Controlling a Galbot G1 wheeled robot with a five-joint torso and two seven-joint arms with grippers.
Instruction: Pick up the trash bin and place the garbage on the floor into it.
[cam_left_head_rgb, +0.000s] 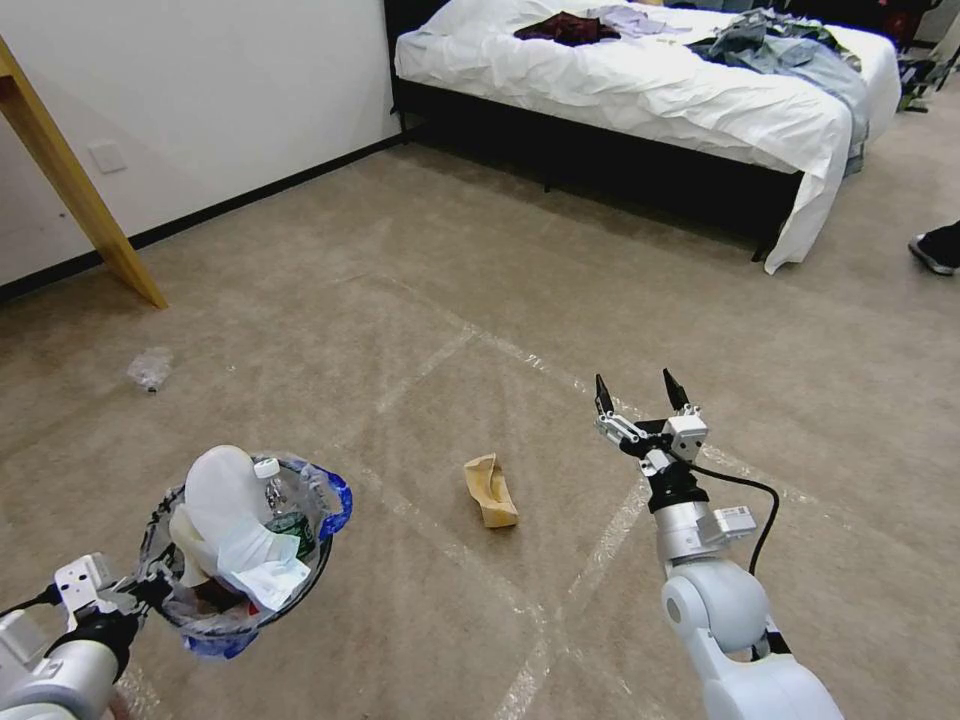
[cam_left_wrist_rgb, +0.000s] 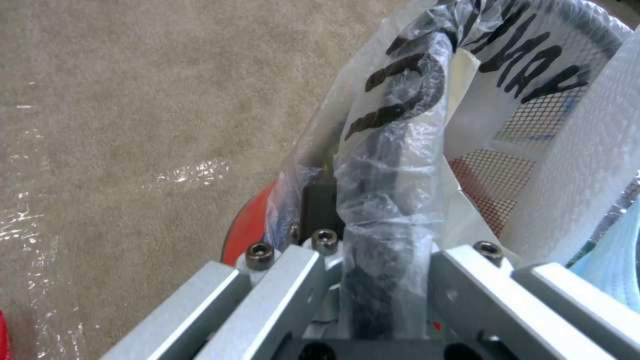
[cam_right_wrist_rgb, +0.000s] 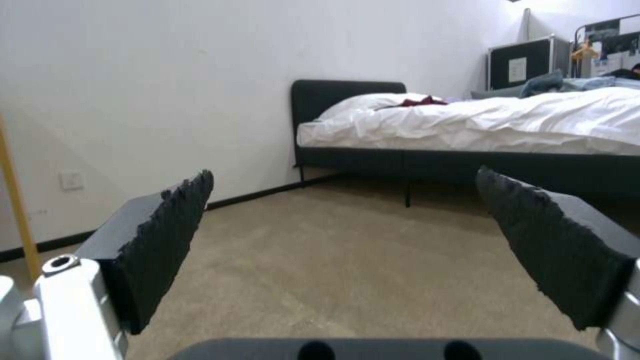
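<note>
The trash bin (cam_left_head_rgb: 322, 563), red (cam_left_wrist_rgb: 248, 225) and lined with a clear blue-edged bag, hangs above the carpet at the lower left. My left gripper (cam_left_head_rgb: 148, 592) is shut on its bag-wrapped rim (cam_left_wrist_rgb: 383, 220). White slipper soles, a small bottle and pale paper fill the bin. Of the garbage on the floor, a brown cardboard scrap (cam_left_head_rgb: 491, 490) lies in the middle and a clear plastic scrap (cam_left_head_rgb: 150, 368) lies far left. My right gripper (cam_left_head_rgb: 640, 390) is open and empty, raised to the right of the cardboard; its dark toothed fingers (cam_right_wrist_rgb: 167, 235) point toward the bed.
A bed (cam_left_head_rgb: 650, 90) with white covers and loose clothes stands at the back. A slanted wooden leg (cam_left_head_rgb: 75, 180) rises at the far left by the wall. A person's shoe (cam_left_head_rgb: 935, 250) shows at the right edge. Shiny tape lines cross the beige carpet.
</note>
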